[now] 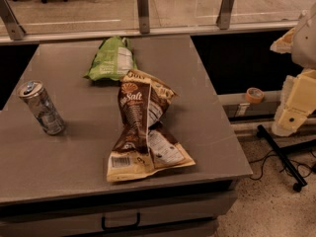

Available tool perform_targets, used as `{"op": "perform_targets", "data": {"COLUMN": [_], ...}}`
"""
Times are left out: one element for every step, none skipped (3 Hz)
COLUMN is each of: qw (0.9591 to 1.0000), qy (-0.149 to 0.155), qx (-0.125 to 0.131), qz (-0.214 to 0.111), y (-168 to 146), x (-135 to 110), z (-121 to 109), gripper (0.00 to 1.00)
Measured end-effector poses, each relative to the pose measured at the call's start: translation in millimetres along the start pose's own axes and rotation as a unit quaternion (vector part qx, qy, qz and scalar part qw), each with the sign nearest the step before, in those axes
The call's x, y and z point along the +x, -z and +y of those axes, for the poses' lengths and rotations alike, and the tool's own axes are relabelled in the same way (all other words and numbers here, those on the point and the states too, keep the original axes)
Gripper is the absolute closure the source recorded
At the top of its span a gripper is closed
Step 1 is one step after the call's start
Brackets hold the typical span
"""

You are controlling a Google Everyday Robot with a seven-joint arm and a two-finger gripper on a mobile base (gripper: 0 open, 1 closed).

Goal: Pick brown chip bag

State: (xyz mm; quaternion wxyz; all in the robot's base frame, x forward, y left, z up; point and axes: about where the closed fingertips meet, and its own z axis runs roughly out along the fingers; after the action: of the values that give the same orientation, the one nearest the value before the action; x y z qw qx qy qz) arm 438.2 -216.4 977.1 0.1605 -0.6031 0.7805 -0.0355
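Observation:
The brown chip bag [143, 127] lies flat and crumpled in the middle of the grey table [59, 157], its "Salt" lettering at the far end and its barcode end near the front edge. It is twisted at the waist. My gripper [292, 113] is part of the cream-coloured arm at the right edge of the view. It hangs beyond the table's right side, well clear of the bag and holding nothing that I can see.
A light-green chip bag [111, 59] lies behind the brown one. A silver can [42, 107] stands upright at the table's left. A glass railing [143, 9] runs behind the table. A tape roll [254, 94] and cables [281, 157] lie to the right.

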Motion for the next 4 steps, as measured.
{"op": "perform_targets", "data": {"qw": [1.0,0.9989,0.9917,0.9827], "qy": [-0.001,-0.037,-0.086,-0.133], "qx": [0.001,-0.009,-0.057,-0.098], "qz": [-0.001,-0.026,-0.078,-0.084], "y": [1,-4,-19,-33], "x": [-1,-22,-82,-133], "z": [0,2,6,2], "gripper": [0.0,0.0,0.0,0.0]}}
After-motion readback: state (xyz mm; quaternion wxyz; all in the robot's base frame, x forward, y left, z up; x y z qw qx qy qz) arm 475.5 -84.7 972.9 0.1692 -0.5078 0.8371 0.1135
